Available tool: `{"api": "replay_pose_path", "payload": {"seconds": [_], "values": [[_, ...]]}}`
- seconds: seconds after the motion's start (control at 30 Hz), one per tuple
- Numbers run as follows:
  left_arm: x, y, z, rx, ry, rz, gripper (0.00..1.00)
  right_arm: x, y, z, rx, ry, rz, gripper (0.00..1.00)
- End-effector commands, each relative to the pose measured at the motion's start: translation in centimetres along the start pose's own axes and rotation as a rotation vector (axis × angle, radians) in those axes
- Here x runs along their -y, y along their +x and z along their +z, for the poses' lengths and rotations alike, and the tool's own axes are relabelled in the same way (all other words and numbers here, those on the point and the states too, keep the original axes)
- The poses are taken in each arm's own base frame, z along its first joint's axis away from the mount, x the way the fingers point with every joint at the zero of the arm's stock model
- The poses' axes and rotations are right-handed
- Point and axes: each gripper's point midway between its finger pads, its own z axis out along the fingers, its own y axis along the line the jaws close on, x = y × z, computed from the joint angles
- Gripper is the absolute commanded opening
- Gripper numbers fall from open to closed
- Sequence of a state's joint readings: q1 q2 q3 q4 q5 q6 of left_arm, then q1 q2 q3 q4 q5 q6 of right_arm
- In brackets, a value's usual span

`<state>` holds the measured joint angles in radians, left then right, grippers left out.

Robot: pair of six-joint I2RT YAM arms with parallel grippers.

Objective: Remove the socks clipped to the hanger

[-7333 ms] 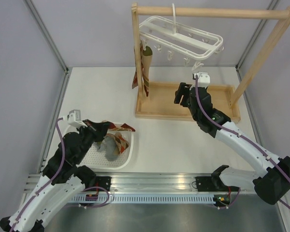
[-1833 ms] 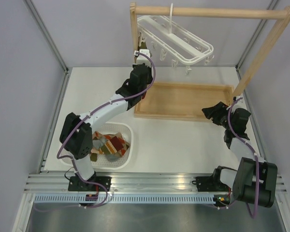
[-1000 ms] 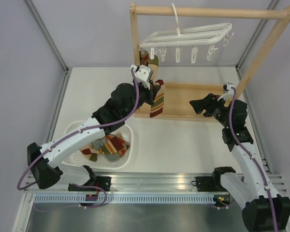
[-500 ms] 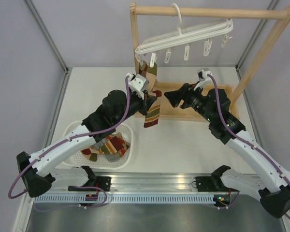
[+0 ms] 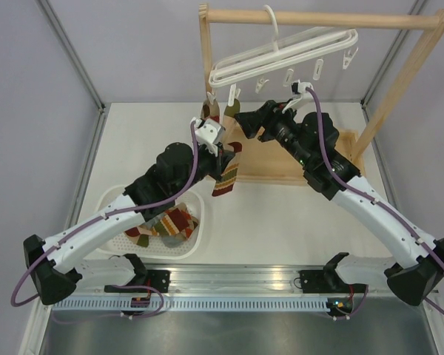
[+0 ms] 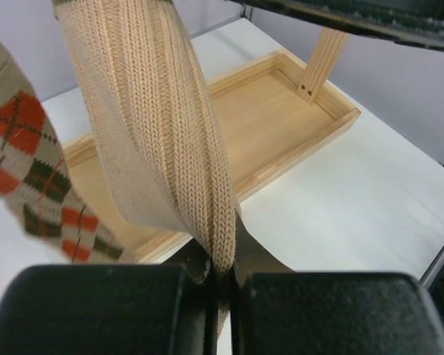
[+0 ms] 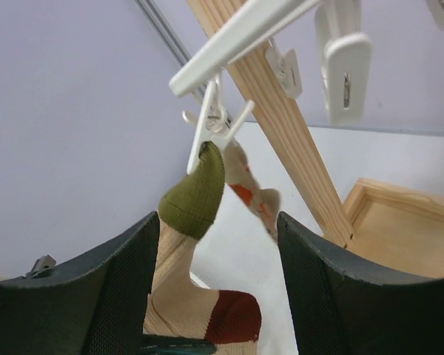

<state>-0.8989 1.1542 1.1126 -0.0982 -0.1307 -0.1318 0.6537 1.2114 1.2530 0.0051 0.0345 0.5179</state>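
Socks [image 5: 169,222] lie heaped in the white basket [image 5: 112,198] at the near left. Right of it, the left gripper [image 6: 220,275] is clamped on a hanging sock [image 6: 152,126], whose olive toe [image 7: 196,194] is pinched in a clip [image 7: 209,127] at the left end of the tilted hanger [image 5: 296,50]. The right gripper [image 7: 216,229], fingers spread wide, flanks that toe. Behind the grippers stands the wooden rack [image 5: 401,89].

White-shelled arms [image 5: 96,225] with black joints and wrists — a purple cable [image 5: 320,122] running along each.
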Motion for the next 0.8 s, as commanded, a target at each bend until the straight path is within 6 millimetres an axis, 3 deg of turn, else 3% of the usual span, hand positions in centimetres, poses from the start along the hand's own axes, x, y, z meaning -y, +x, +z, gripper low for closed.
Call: {"api": "replay_pose_path", "payload": {"seconds": [0.0,0.2,0.77], "values": [[-0.1,-1.4,-0.9,0.045,-0.007,0.021,0.02,-2.8,-3.0,0.8,0.087,-0.093,0.035,0.69],[-0.4,-1.5,-1.0,0.049,-0.023,0.026,0.02,-2.9,-2.3,2.3,0.081,-0.119,0.046,0.69],[-0.4,-0.6,-0.5,0.023,-0.025,0.025,0.02,-3.3,-3.6,5.3,0.108,-0.112,0.011,0.7]]}}
